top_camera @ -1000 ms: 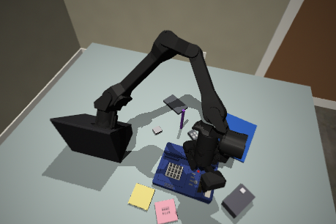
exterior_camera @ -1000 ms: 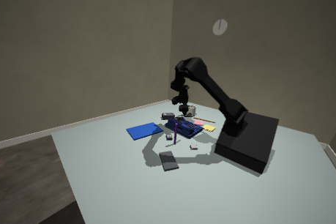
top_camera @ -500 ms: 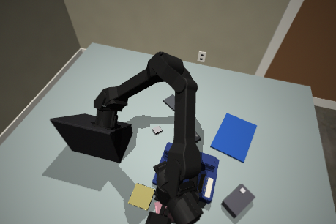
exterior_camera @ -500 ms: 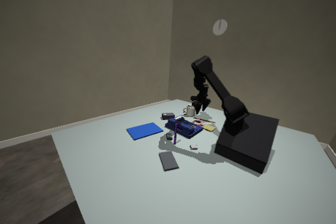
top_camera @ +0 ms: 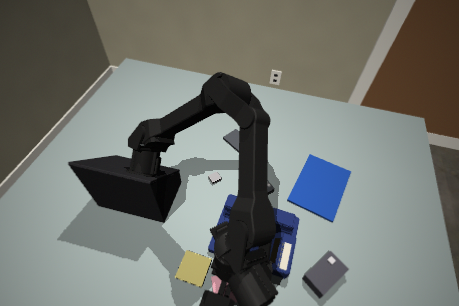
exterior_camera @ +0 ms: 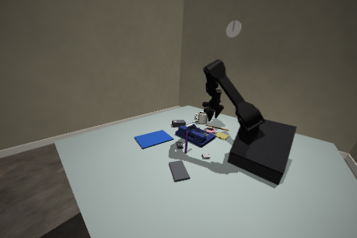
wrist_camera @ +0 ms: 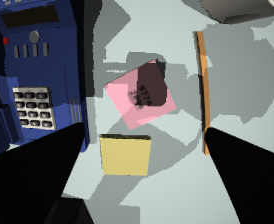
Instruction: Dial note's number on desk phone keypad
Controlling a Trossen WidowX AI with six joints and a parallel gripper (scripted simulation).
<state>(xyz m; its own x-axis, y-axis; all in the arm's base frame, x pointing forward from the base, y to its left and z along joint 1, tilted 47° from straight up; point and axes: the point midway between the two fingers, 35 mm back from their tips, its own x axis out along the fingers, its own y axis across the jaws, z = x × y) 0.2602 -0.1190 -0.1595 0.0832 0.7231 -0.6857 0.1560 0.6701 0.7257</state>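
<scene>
Only the wrist view shows the pink note (wrist_camera: 140,96) plainly, lying mid-frame beside the yellow pad (wrist_camera: 125,155); dark marks sit on it, too blurred to read. From the top view the arm (top_camera: 250,165) covers most of the blue desk phone (top_camera: 287,235) at lower centre. In the wrist view the phone (wrist_camera: 37,50) fills the upper left, its grey keypad (wrist_camera: 33,107) and dark display strip visible. The gripper (exterior_camera: 213,113) hangs above the table with jaws spread wide, holding nothing.
</scene>
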